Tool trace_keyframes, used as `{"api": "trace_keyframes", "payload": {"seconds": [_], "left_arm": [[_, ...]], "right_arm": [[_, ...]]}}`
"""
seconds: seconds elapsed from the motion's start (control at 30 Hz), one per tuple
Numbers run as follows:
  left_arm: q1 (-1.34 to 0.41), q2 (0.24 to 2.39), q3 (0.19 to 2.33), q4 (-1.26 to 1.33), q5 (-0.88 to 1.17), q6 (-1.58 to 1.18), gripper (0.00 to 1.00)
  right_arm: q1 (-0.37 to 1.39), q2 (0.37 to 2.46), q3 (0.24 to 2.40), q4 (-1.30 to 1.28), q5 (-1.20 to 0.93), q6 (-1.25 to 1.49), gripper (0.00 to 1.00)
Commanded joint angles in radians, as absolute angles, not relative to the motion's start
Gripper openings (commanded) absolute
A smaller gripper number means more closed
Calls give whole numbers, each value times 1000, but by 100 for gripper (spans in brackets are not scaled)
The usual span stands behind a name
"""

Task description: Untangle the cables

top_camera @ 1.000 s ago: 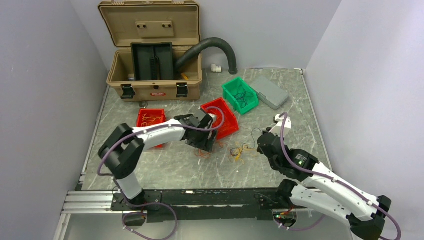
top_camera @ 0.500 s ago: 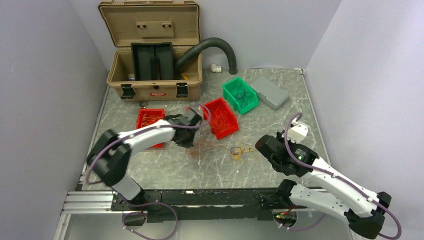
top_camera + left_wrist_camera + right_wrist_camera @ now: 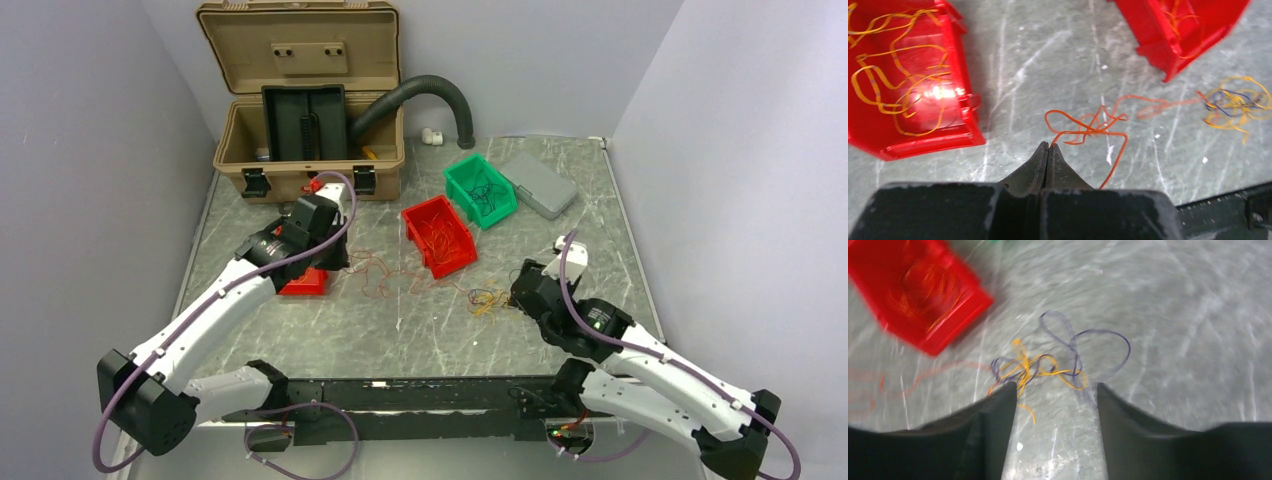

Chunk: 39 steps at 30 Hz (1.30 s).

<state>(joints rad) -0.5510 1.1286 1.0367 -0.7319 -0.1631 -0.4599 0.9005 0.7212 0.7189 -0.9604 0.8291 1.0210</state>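
The cables are thin wires on the marble table [image 3: 400,330]. A small yellow and dark purple tangle [image 3: 487,298] lies at mid-right, seen too as the tangle [image 3: 1048,365] and the tangle [image 3: 1233,102]. An orange wire [image 3: 400,275] stretches left from it. My left gripper [image 3: 1049,146] is shut on the end of the orange wire [image 3: 1088,127], beside a red bin [image 3: 903,85] holding yellow wires; from above, the left gripper [image 3: 335,262] stands at that bin. My right gripper [image 3: 1055,386] is open just short of the tangle, holding nothing; from above, the right gripper [image 3: 515,293] sits to its right.
A second red bin [image 3: 440,235] with orange wires stands mid-table, with a green bin [image 3: 480,190] and a grey box [image 3: 538,185] behind it. An open tan case [image 3: 305,110] and a black hose [image 3: 430,95] fill the back. The left red bin [image 3: 305,283] is partly hidden by my arm.
The left gripper shut on the orange wire and swung back left, drawing it out from the tangle. The right gripper, shut before, has opened and stays by the tangle.
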Motion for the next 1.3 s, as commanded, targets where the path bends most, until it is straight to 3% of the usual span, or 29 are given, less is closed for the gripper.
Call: {"api": "trace_keyframes", "payload": {"seconds": [0.0,0.17,0.4,0.47,0.53,0.63,0.7,0.87,1.0,1.13,1.2,1.27], "left_arm": [[-551,1116,1066,-652,4,-396,0],[-552,1137,1087,-651,54,-383,0],[-552,1126,1093,-682,3,-389,0],[-551,1118,1101,-699,-58,-396,0],[-549,1111,1118,-737,-140,-416,0],[-529,1098,1158,-819,-298,-470,0],[-502,1080,1172,-859,-387,-508,0],[-409,998,1149,-868,-463,-567,0],[-379,957,1121,-851,-451,-603,0],[-379,930,1086,-756,-292,-534,0],[-380,922,1059,-656,-101,-433,0],[-380,930,1047,-579,70,-392,0]], "right_arm": [[902,704,656,-572,562,697,74],[899,860,643,-482,468,699,88],[877,1162,678,-414,426,730,90],[851,1236,668,-406,425,757,82],[798,1285,653,-426,428,833,64],[712,1296,616,-479,445,917,53],[663,1253,584,-513,476,963,45],[538,1069,513,-639,576,1119,14],[473,965,481,-707,610,1200,2],[466,940,484,-675,583,1154,2],[466,946,494,-611,533,1028,10],[465,961,513,-569,478,926,26]]}}
